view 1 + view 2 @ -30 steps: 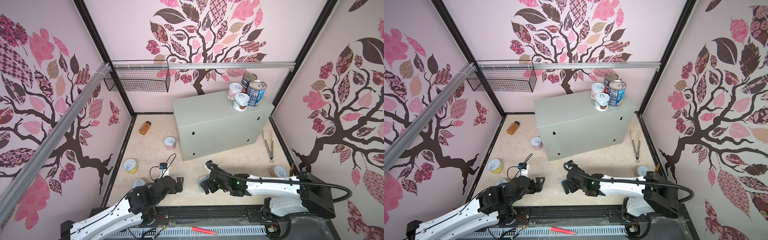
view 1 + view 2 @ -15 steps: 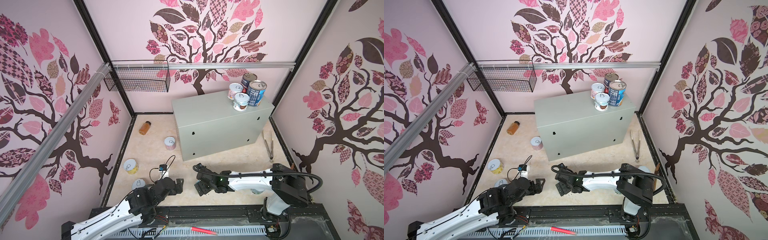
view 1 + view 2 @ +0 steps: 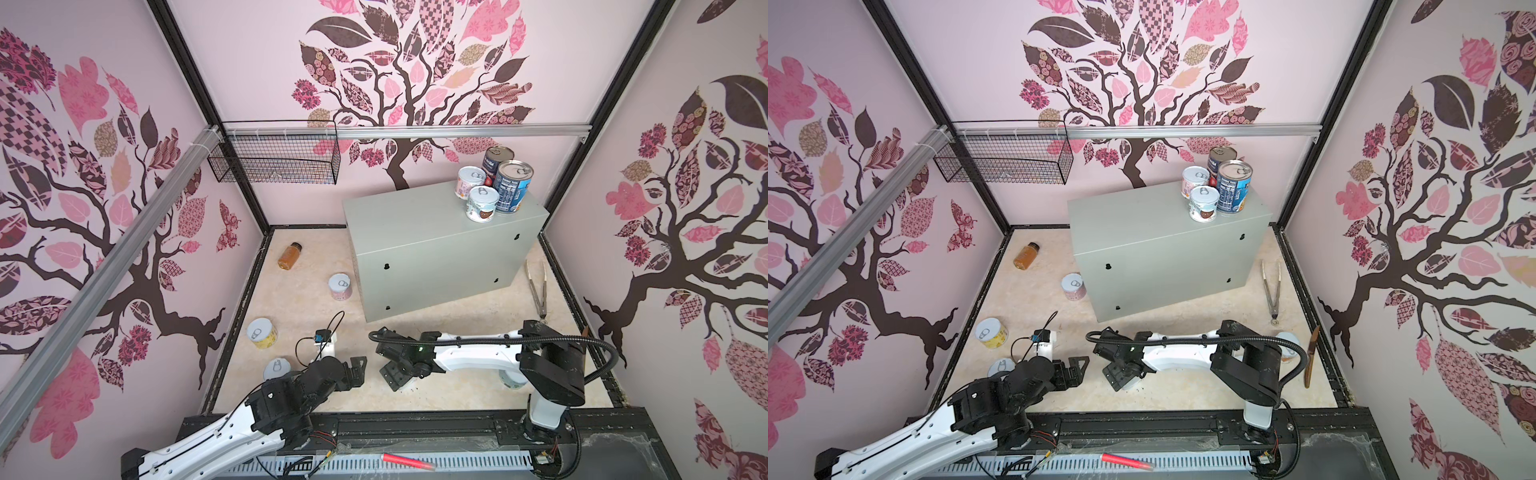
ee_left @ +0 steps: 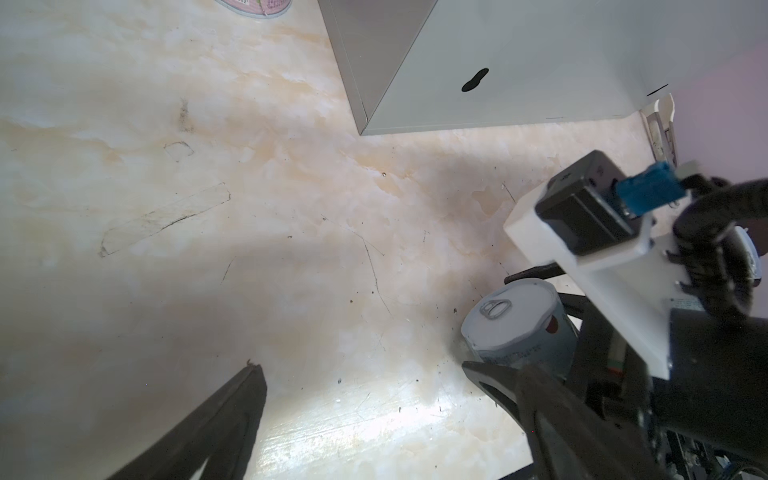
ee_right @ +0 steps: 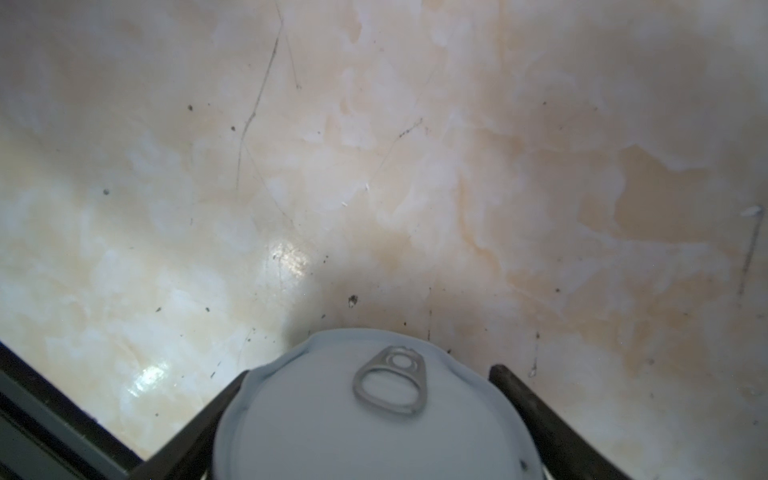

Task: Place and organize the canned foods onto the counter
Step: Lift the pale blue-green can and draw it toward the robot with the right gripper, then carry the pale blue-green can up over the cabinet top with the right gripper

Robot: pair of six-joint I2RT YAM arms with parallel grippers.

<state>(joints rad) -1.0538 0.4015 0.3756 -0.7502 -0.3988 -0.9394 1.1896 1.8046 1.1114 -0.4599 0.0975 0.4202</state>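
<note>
Between the right jaws was a short white-lidded can, at the near middle of the floor.
The right jaws sat one on each side of its lid, pull tab up and axis tilted toward the left jaws; whether they pinched it could not be told. The left jaws, just to the left, gaped wide and empty, so the right arm was the nearer. The grey box's top surface lay farther back and higher, with four cans crowding its far right corner, so the carry looked to run up and away.
</note>
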